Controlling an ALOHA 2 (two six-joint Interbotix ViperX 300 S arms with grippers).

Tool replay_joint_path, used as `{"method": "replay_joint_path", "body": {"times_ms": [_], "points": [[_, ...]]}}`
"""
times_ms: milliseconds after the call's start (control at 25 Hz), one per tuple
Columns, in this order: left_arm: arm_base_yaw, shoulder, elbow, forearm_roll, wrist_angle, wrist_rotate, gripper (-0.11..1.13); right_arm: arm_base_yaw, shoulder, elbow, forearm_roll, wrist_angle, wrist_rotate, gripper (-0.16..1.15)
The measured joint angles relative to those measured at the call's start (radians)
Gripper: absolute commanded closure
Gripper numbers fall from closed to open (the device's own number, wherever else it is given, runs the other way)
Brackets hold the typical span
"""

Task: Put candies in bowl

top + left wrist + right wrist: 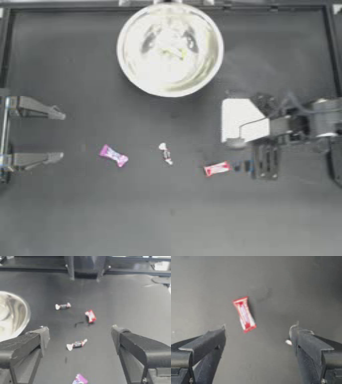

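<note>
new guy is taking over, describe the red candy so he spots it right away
Start at the big silver bowl at the table's far edge, then drop to the row of sweets below it. The red candy is the rightmost, nearest the right gripper, a flat red wrapper, unlike the pink-purple candy and white candy.
</note>
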Motion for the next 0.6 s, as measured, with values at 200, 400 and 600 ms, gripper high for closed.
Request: {"method": "replay_joint_path", "body": {"times_ms": [200, 400, 600], "points": [[0.0, -0.002, -0.002, 0.0, -0.002, 0.0, -0.01, 0.008, 0.101, -0.037, 0.021, 0.014, -0.028, -0.03], [0.0, -0.002, 0.0, 0.0, -0.002, -0.002, -0.01, 0.021, 0.176, -0.054, 0.02, 0.014, -0.028, -0.03], [0.0, 0.0, 0.0, 0.0, -0.002, 0.0, -0.01, 0.028, 0.233, -0.054, 0.018, 0.009, -0.02, -0.03]]}}
